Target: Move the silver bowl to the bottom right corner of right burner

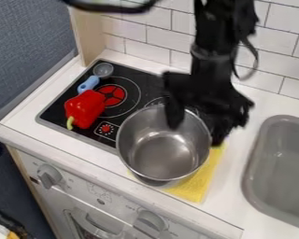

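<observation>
Hanging spread over the rim of the silver bowl (163, 156), the claw (195, 134) could bump it and tip it over.

Silver bowl (163, 151) partly over yellow cloth (199, 186)

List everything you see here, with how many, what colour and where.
bowl: one, silver, over the cloth and the stove's front right
cloth: one, yellow, below the bowl
stove: one, black with red markings, counter's left
pepper: one, red, stove's left
spoon: one, grey with blue handle, behind the pepper
sink: one, grey, right
counter: one, white, around stove and sink
knobs: two, grey, cabinet front
tiles: several, white, back
panel: one, light wood, back left
arm: one, black, from top edge
pincer: one, black, at the bowl's back right
</observation>
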Action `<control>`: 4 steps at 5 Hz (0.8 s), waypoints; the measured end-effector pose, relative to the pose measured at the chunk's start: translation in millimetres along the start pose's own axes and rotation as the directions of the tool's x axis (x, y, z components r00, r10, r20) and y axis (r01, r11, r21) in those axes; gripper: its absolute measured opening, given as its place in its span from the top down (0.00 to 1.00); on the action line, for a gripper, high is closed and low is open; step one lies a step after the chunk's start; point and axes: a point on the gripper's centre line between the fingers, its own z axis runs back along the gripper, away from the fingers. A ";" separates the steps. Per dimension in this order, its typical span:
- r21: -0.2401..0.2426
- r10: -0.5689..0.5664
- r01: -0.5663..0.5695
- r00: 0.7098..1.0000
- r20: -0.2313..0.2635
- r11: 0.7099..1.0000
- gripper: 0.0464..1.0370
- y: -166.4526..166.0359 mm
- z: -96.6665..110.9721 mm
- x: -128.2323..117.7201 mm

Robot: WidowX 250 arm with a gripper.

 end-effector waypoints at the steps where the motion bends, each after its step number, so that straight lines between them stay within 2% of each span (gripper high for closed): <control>1: -0.012 0.040 -0.040 0.999 0.002 0.999 0.03 10.7 2.3 3.8; 4: -0.012 0.040 -0.040 0.999 0.004 0.999 0.04 11.2 2.8 3.9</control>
